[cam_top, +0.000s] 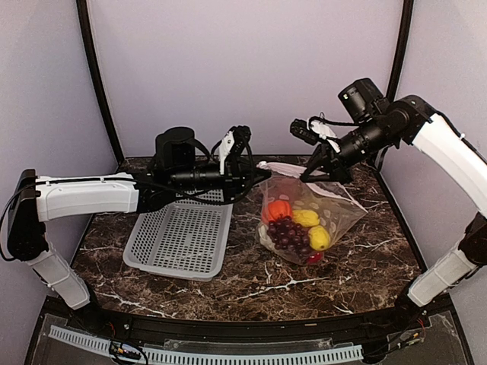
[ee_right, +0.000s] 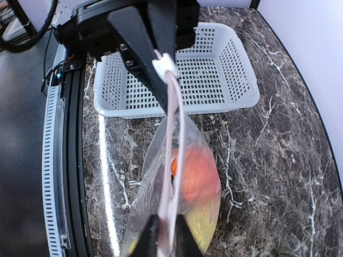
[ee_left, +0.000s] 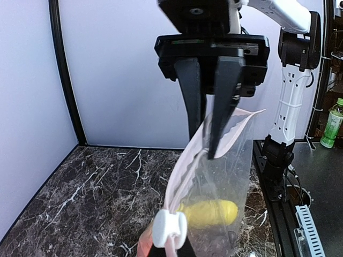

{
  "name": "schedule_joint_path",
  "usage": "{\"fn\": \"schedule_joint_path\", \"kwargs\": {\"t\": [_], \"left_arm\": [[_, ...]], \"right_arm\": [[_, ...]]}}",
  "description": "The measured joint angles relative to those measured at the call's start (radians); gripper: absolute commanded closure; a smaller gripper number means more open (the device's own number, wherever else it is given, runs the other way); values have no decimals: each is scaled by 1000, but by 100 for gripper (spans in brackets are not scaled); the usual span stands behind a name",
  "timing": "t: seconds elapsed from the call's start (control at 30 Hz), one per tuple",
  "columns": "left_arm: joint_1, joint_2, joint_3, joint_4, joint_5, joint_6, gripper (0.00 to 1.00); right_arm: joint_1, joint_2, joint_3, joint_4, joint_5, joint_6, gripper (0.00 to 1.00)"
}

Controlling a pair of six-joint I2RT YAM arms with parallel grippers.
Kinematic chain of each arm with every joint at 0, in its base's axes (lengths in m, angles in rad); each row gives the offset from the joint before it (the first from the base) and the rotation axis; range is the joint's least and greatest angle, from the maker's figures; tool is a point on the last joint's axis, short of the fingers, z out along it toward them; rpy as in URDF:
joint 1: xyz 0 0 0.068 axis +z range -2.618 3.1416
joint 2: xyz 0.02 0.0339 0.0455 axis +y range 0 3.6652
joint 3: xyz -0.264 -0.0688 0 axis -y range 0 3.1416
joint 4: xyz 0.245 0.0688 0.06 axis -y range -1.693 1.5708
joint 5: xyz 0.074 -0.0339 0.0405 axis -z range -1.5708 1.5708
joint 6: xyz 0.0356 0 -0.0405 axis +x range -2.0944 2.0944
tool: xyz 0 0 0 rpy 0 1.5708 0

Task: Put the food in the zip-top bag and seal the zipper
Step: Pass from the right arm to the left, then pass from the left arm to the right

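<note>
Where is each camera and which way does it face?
Top external: above, behind the bases, facing down at the table; left arm, right arm show.
Left wrist: behind the left gripper, facing the zip-top bag, right arm beyond.
Right wrist: behind the right gripper, facing the zipper, basket beyond.
Wrists share the white slider.

Grey plastic mesh basket [cam_top: 180,239] sat flat and upright on left half of dark brown white-veined marble tabletop [cam_top: 251,285]. Pale lilac backdrop panels [cam_top: 243,68] enclosed back and sides, with black curved posts [cam_top: 97,84] at the rear corners. White slotted cable duct [cam_top: 228,355] ran along near edge. Green-labelled drinks bottle [ee_left: 333,123] stood off-table, on a dark surface.
</note>
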State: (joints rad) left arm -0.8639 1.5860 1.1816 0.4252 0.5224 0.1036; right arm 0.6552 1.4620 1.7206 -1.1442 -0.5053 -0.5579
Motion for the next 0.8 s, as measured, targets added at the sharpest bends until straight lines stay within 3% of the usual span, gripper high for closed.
{"fn": "schedule_joint_path", "kwargs": {"t": [0.07, 0.2, 0.27, 0.43, 0.57, 0.8], "left_arm": [[2, 0, 0, -3, -1, -18, 99], [11, 13, 27, -60, -10, -91, 99], [11, 28, 71, -102, -19, -124, 99], [11, 41, 149, -198, -57, -195, 99], [11, 41, 161, -231, -72, -235, 99], [11, 41, 163, -254, -74, -282, 99]], "right_arm": [[-3, 0, 2, -3, -21, -5, 55], [5, 25, 47, -19, -51, -11, 38], [19, 44, 69, -15, -49, -3, 34], [92, 77, 85, 7, 32, 28, 34], [126, 93, 85, 40, 142, 58, 41], [129, 94, 69, 109, 318, 82, 81]]}}
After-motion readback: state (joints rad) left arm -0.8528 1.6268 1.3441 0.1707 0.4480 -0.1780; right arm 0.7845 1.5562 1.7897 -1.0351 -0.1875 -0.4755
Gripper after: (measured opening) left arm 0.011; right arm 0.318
